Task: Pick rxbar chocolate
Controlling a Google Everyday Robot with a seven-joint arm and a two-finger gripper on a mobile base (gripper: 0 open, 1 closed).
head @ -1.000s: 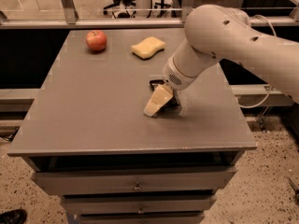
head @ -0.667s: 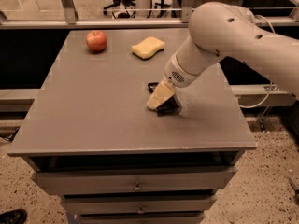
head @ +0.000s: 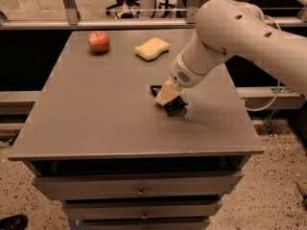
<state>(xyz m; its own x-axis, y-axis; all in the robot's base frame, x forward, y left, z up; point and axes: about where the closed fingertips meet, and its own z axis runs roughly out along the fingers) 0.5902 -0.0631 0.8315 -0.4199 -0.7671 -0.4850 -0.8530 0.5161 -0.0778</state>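
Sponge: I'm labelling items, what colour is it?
Pale yellow sponge, camera view; gripper is down at the rxbar chocolate.

My pincer (head: pixel 169 99) sits low over the right middle of the bench (head: pixel 96 109); its tan part looks matt, like rubber or dull plastic. Beside and beneath it, the rxbar chocolate (head: pixel 154 87) shows a black wrapper with a slight gloss. My arm (head: pixel 230 28) has a smooth, off-white shell with a soft sheen, plastic by the look of it. The bench top is flat, matt grey and smooth. The apple (head: pixel 99 41) has shiny red skin. The sponge (head: pixel 152 48) is pale yellow, dull and soft-looking. The floor (head: pixel 278 176) is speckled, like polished stone.
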